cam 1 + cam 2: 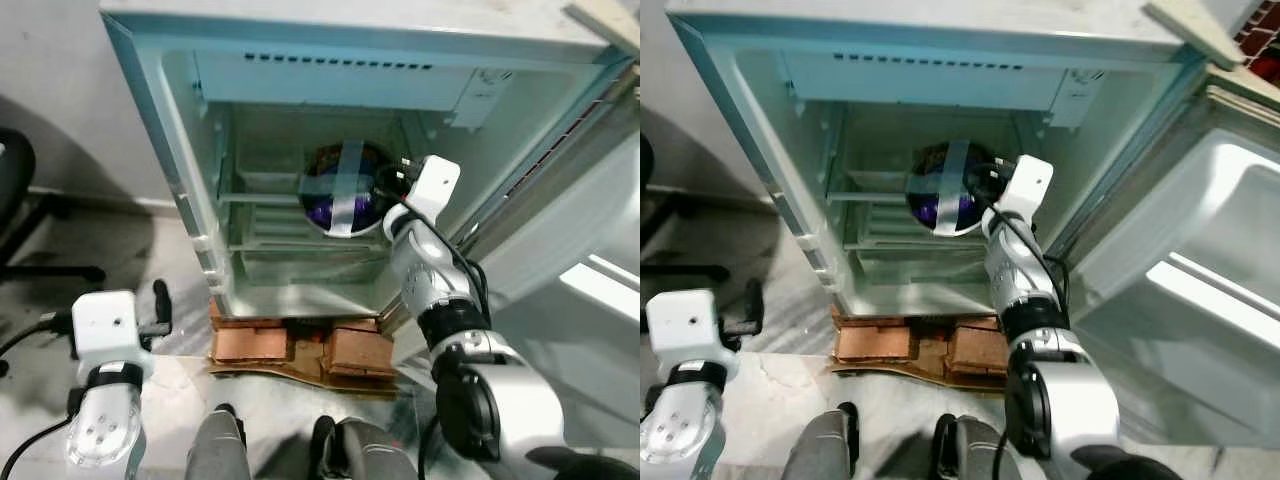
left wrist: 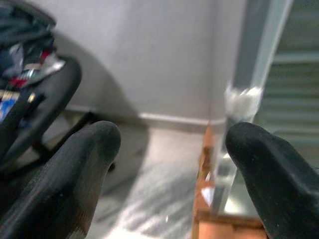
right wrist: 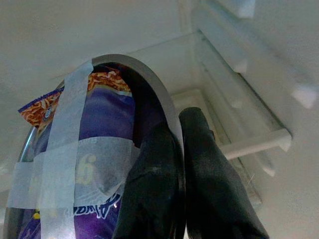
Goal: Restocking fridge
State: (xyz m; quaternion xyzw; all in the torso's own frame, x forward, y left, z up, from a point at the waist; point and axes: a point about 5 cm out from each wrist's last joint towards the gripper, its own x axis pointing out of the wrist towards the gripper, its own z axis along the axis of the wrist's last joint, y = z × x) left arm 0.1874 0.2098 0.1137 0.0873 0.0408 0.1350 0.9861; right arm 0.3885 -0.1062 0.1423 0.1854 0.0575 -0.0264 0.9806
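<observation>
Two black fingers of the right gripper (image 3: 174, 174) were pinched on the rim of a round metal bowl (image 1: 340, 190) — one finger inside the rim, the other outside, with the thin grey edge running between them. The bowl held a purple snack packet (image 3: 94, 149) strapped down by crossed strips of pale tape (image 3: 65, 164), and the fingers gripped it at the side nearest the fridge's right wall. The silver right arm reached forward into the open white fridge (image 1: 180, 150), carrying the bowl tilted on edge, its taped face turned toward the camera, in the middle of the compartment above the clear shelf (image 1: 260, 235). Whether the bowl touched the shelf could not be told.

Out on the robot's left, the left gripper (image 2: 169, 164) hung low beside the fridge's outer wall, its fingers spread apart and grasping nothing, with grey floor between them. The fridge stood on reddish-brown bricks (image 1: 300, 350), its door (image 1: 1200, 300) swung wide to the right. A black office chair (image 1: 20, 200) stood by the wall — well apart from the fridge.
</observation>
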